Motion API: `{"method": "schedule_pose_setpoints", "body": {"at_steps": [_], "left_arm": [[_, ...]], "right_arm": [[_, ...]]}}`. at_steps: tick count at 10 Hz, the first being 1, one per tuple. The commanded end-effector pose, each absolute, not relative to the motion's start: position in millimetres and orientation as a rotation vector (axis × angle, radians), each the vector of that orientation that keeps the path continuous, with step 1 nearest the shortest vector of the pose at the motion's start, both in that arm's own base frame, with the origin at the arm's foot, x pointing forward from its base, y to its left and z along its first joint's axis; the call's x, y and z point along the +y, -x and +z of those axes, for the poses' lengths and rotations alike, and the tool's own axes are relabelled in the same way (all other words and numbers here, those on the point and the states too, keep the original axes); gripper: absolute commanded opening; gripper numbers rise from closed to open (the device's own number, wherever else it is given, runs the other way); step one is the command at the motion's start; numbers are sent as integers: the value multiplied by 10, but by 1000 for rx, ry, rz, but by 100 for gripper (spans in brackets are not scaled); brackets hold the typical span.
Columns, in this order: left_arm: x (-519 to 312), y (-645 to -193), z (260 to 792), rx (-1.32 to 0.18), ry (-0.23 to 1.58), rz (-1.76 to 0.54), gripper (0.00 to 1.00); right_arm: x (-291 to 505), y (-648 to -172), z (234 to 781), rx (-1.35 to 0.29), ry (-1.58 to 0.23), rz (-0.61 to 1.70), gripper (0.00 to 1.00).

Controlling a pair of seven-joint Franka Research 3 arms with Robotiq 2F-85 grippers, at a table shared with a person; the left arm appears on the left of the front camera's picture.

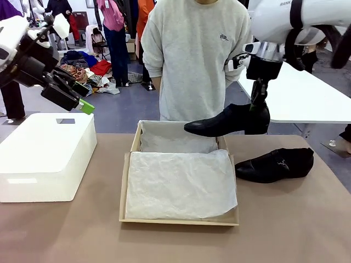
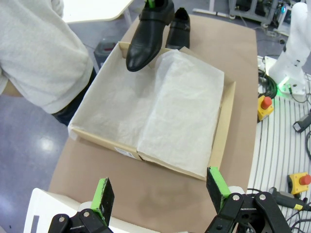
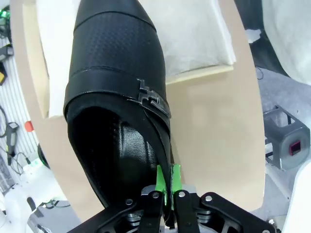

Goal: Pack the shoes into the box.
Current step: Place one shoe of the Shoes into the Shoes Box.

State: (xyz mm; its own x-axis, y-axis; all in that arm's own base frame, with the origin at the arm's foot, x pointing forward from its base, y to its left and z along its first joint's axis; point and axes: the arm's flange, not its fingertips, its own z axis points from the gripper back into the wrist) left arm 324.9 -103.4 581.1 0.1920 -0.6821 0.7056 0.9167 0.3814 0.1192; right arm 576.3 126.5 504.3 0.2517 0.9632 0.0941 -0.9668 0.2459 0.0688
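While right fingers (image 3: 176, 178) pinch 1 shoe (image 1: 225, 121), toe overhangs box (image 1: 125, 192) — airborne.

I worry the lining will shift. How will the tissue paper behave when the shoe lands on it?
Probably floppy and very light: the tissue paper lies creased and loosely folded in the box. It would likely crumple or slide under the shoe in the right gripper, not resist it.

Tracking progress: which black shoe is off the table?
The shoe pinched at its heel rim by the right gripper, hanging over the box's far end. The other shoe lies on the table, right of the box.
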Motion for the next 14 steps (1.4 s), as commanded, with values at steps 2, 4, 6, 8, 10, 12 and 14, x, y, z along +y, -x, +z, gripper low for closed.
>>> {"method": "schedule_pose_setpoints", "body": {"at_steps": [2,4,6,8,10,12,14], "left_arm": [[-1023,-3264,5818,-775,386,-1176,100],[-1023,-3264,5818,-775,386,-1176,100],[-1023,-3264,5818,-775,386,-1176,100],[-1023,-3264,5818,-775,386,-1176,100],[-1023,-3264,5818,-775,386,-1176,100],[-1023,-3264,5818,-775,386,-1176,100],[-1023,-3264,5818,-775,386,-1176,100]], "right_arm": [[1280,-5902,5172,-15,-168,1326,0],[1292,-5804,5058,-26,-130,1322,0],[1292,-5804,5058,-26,-130,1322,0],[1292,-5804,5058,-26,-130,1322,0],[1292,-5804,5058,-26,-130,1322,0],[1340,-5844,5056,-25,-148,1318,0],[1509,-5895,5162,-37,-165,1291,0]]}}
